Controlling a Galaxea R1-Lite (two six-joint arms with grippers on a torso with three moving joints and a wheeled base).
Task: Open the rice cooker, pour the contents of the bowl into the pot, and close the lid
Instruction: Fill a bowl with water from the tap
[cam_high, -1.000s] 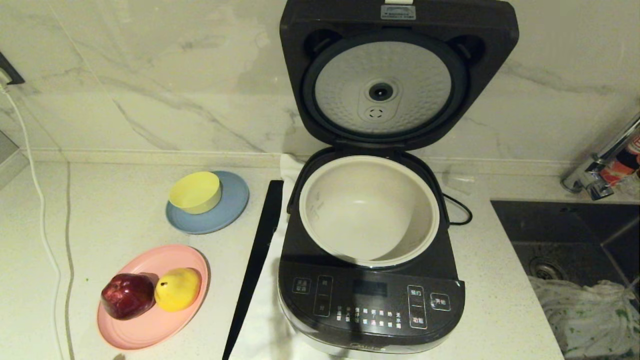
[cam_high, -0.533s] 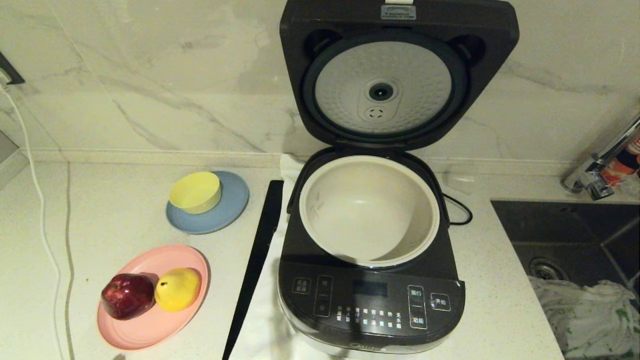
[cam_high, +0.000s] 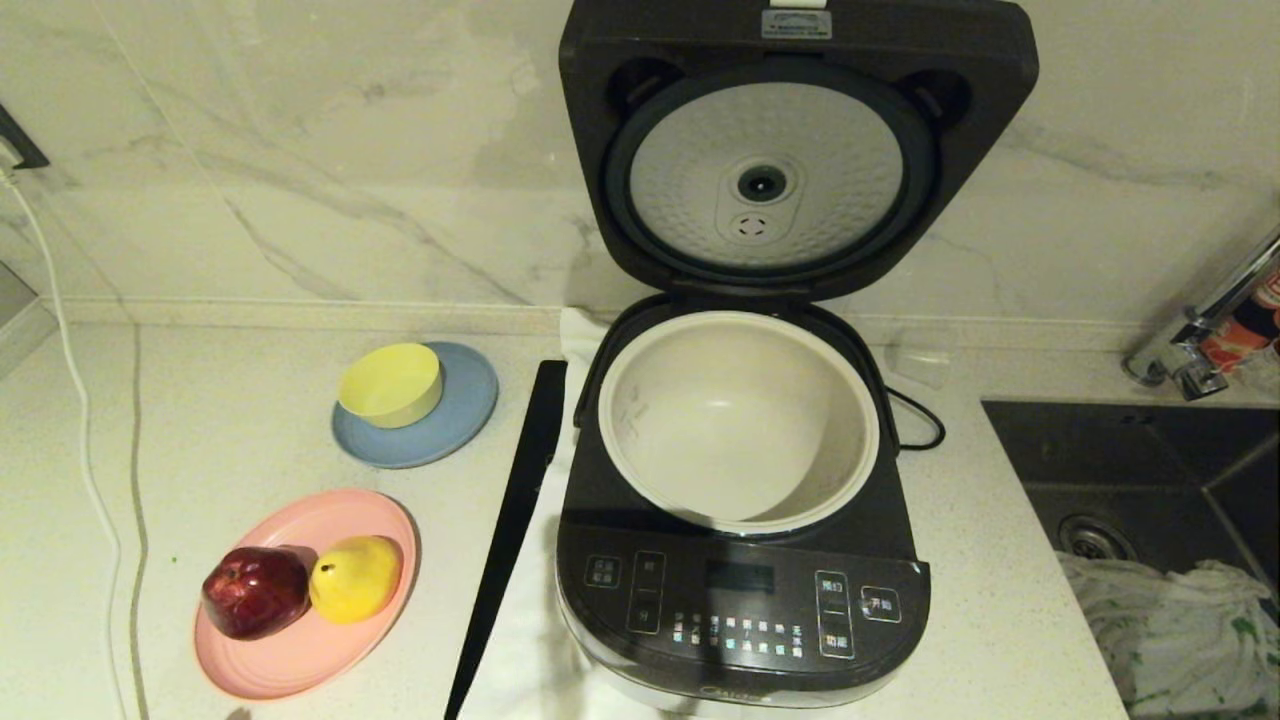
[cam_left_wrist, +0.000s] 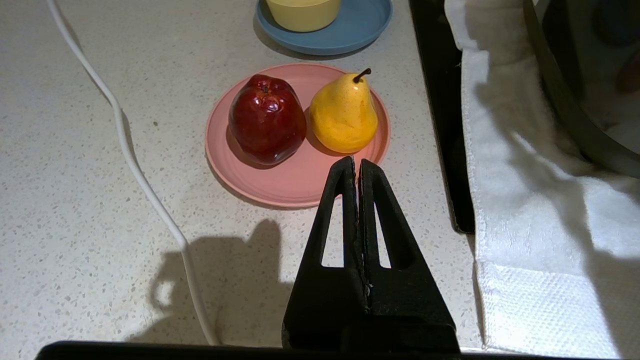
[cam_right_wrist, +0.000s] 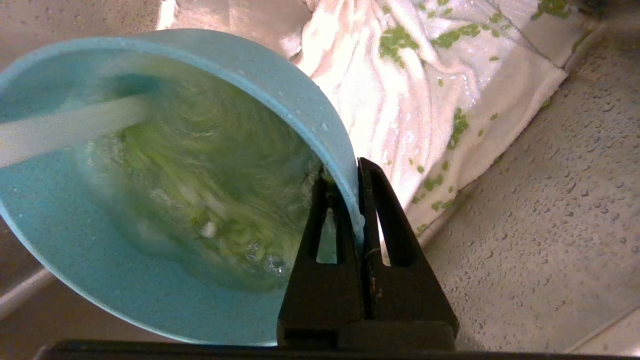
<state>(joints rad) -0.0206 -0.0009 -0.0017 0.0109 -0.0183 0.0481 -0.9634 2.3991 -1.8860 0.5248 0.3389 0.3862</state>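
Observation:
The rice cooker (cam_high: 745, 600) stands in the middle of the counter with its lid (cam_high: 790, 150) raised upright, dimpled silver plate facing me. The cream-white pot (cam_high: 740, 420) inside looks empty. In the right wrist view my right gripper (cam_right_wrist: 356, 172) is shut on the rim of the teal-blue bowl (cam_right_wrist: 75, 260), over the sink. Green contents (cam_right_wrist: 210, 170) swirl in water inside the bowl, and a stream of water (cam_right_wrist: 65, 127) enters it. My left gripper (cam_left_wrist: 356, 165) is shut and empty, low over the counter near the pink plate. Neither gripper shows in the head view.
A pink plate (cam_high: 300, 655) with a red apple (cam_high: 255, 592) and yellow pear (cam_high: 355, 578) sits front left. Behind it a yellow bowl (cam_high: 390, 385) rests on a grey-blue plate (cam_high: 455, 430). A dark sink (cam_high: 1140, 470) with a speckled white cloth (cam_right_wrist: 440, 85) lies right, tap (cam_high: 1190, 350) above.

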